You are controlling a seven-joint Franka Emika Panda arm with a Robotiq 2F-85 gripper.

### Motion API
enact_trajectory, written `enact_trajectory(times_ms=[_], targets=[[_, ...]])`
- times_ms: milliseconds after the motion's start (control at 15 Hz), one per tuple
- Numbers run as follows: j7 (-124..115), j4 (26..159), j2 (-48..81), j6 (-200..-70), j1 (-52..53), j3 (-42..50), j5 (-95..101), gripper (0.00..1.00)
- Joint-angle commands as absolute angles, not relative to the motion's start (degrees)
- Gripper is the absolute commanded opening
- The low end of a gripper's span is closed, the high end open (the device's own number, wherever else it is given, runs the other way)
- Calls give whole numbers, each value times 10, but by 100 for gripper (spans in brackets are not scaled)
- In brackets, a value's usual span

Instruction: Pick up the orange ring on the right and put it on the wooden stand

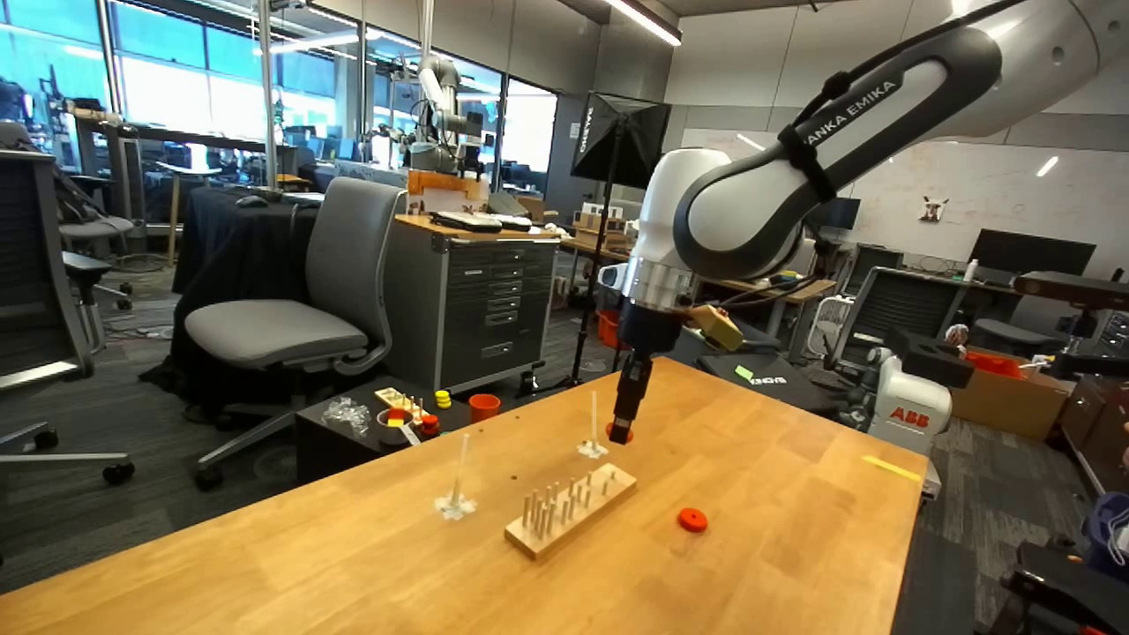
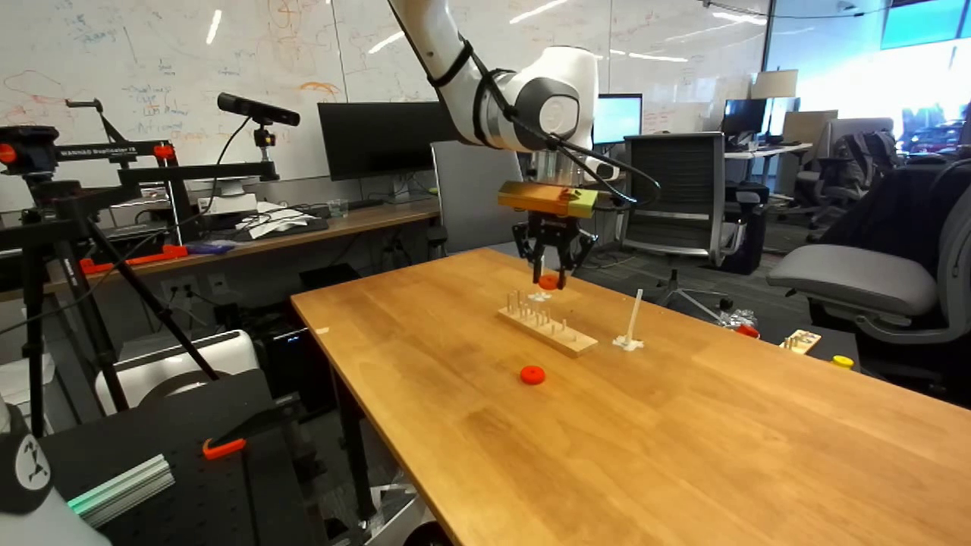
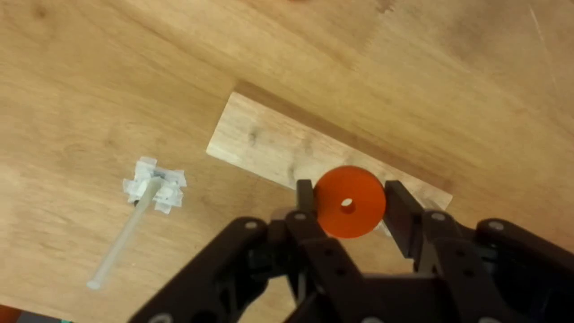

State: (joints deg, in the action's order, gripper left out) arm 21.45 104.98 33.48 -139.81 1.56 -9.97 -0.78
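In the wrist view the gripper (image 3: 350,202) juts in from the bottom of the frame, and it's grasping: 2 dark fingertips (image 3: 305,196) press on opposite sides of the orange ring (image 3: 370,204), just right of centre and a little low, face to the camera, a bright fleck showing through its hole! Behind it, the pale wooden stand (image 3: 269,134) slants from mid-frame to the lower right, partly covered by the ring, its surface too blurred to pick out pegs here. Lower left, a thin pale rod (image 3: 124,233) rises from white tape (image 3: 172,179). Over to an exterior view: the Franka arm (image 1: 758,212) reaches in from the upper right, and the held ring, partly hidden by the fingers, hangs above the wooden table (image 1: 794,547), apart from the stand at lower centre, where short pegs (image 1: 527,511) stand in rows. A 2nd orange ring (image 1: 692,519) lies flat on the tabletop, right of the stand and well apart from the held ring. Left of the stand is 1 taped rod, above it a further rod (image 1: 594,419); far right, a strip of yellow tape (image 1: 891,467). And in an exterior view, there it is, the held ring between the fingertips at upper centre, the stand just below, the 2nd ring lower still, near mid-frame, and a whiteboard (image 2: 265,68) filling the top left.
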Motion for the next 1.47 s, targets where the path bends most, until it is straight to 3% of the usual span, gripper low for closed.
enact_trajectory(times_ms=[0,1400], targets=[[193,1057,338,-1438,22,-96,-5,18],[137,1078,374,-1463,40,-66,45,18]])
